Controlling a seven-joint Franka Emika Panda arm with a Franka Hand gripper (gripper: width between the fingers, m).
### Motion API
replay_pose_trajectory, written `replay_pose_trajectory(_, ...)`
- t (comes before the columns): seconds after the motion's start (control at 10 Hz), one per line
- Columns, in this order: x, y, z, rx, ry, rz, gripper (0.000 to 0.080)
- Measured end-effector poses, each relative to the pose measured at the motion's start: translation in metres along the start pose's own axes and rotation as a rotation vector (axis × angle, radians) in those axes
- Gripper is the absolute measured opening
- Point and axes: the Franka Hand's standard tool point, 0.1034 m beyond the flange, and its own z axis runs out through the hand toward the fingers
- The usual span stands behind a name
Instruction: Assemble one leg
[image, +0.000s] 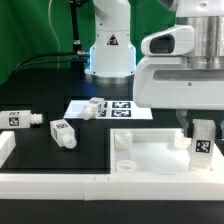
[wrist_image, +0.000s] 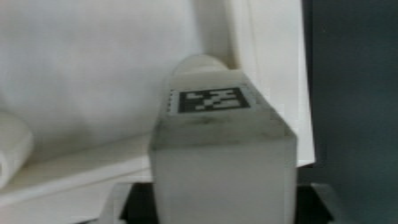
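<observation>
Nearest the wrist camera, the leg (wrist_image: 217, 150) is seen filling the middle of the picture, a chunky white post with a square marker tag on its facing side and its narrower end pointing away. It is held by the end effector (image: 202, 137), whose fingers are closed on its upper part, dark pads being just visible at either flank in the wrist view. The long axis of the leg is judged to stand upright, roughly in line with the end effector, so the thing to be placed lies directly below the fingers and not off to a side.

Below the leg, the large white panel (image: 150, 158) is seen lying flat on the worktop (image: 40, 100). The leg hangs over the panel's corner at the exterior view's right, close above the surface or just touching it; which cannot be told. The coming move is judged to turn on lining the peg end up with a socket in that corner, but no socket is clearly shown there.

Farther from the panel, at the exterior view's left, two loose legs (image: 63, 132) (image: 20, 119) are seen lying on their sides, well apart from the held one. Behind the panel, the marker board (image: 122, 108) lies flat with another leg (image: 93, 108) on or beside its edge. Nothing is seen standing between the leg and the panel.
</observation>
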Motion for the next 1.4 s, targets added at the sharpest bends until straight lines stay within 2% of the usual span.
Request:
replay_pose_trajectory(0.3,0.001,0.005,0.001,-0.001,0.010,0.322,0.0285)
replay_pose_trajectory(0.6,-0.001,0.013,0.002,0.029,-0.062,0.891,0.0285)
replay_pose_trajectory(0.7,-0.002,0.013,0.002,0.025,-0.068,0.989,0.0285)
replay_pose_trajectory(0.9,-0.002,0.014,0.002,0.024,-0.065,1.034,0.0285)
replay_pose_trajectory(1.0,-0.003,0.013,0.003,0.023,-0.063,0.958,0.0356)
replay_pose_trajectory(1.1,-0.006,0.008,0.004,0.003,-0.044,0.767,0.0495)
replay_pose_trajectory(1.2,-0.006,0.005,0.004,0.003,-0.040,0.522,0.0495)
replay_pose_trajectory(1.3,-0.009,0.000,0.003,0.002,-0.059,0.396,0.0616)
replay_pose_trajectory(1.4,-0.016,-0.010,0.002,0.004,-0.060,0.368,0.0639)
